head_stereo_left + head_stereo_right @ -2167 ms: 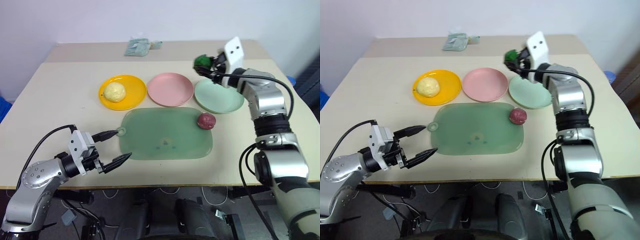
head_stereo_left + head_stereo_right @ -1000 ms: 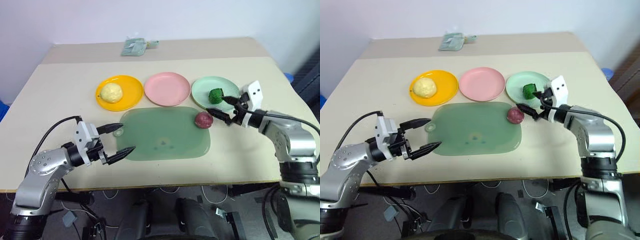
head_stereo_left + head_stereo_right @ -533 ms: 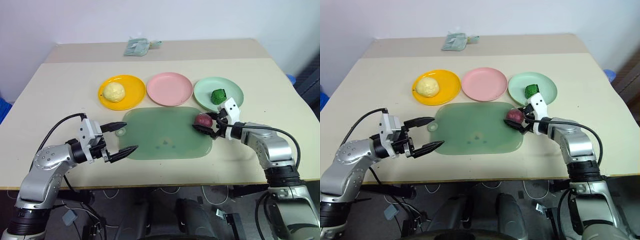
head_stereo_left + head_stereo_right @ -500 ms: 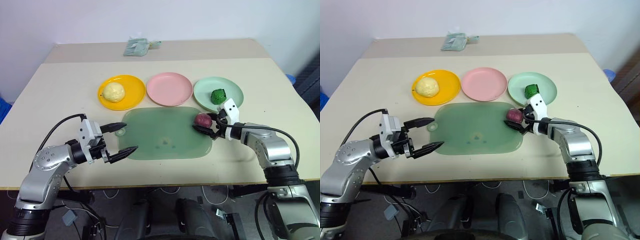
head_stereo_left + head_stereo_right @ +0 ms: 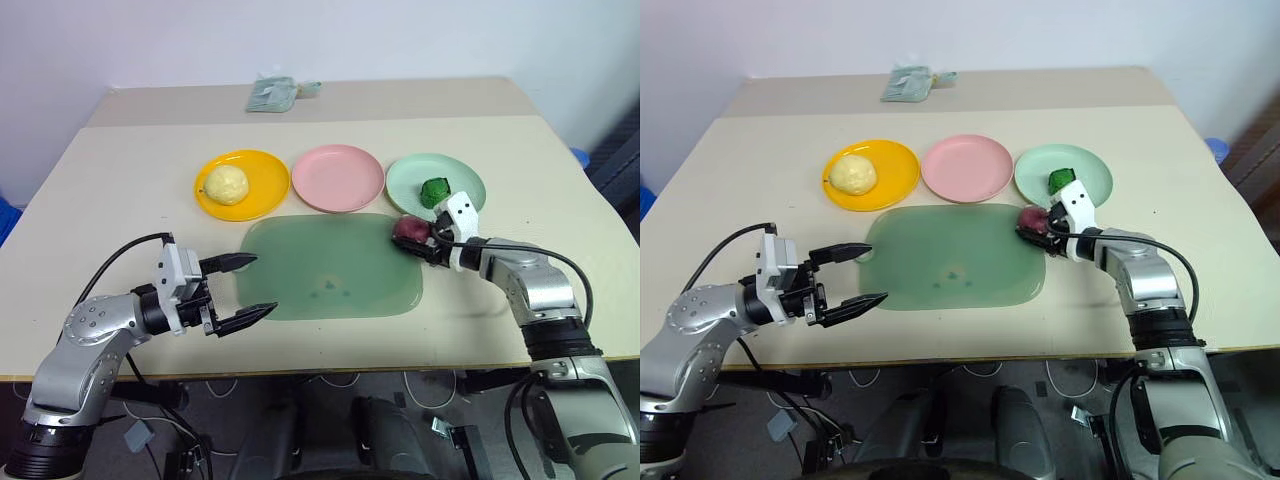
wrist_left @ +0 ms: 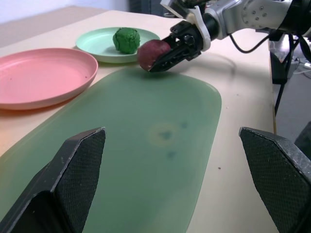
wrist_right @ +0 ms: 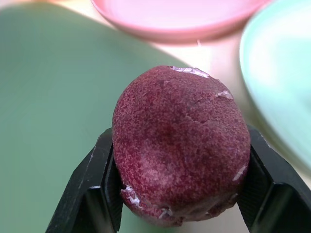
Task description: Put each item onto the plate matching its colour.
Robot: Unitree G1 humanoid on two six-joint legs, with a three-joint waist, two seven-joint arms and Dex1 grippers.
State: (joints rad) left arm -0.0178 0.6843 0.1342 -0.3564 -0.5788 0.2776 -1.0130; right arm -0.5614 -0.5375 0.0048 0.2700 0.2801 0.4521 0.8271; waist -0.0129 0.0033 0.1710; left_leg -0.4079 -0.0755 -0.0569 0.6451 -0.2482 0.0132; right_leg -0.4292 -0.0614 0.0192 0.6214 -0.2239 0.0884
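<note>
The left gripper (image 5: pixel 238 291) hangs wide open near the green mat (image 5: pixel 330 268), while the right gripper (image 5: pixel 421 241) clamps the maroon-pink lump (image 7: pixel 180 145) at the mat's far right corner, which I judge needs a firm squeeze before lifting toward the pink plate (image 5: pixel 338 178).

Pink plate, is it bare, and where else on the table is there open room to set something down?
The pink plate is bare. The mat is bare except at its far right corner, where the right end effector has closed on the maroon lump. Bare table lies left of the yellow plate and behind the plates. It is crowded just in front of the green plate.
</note>
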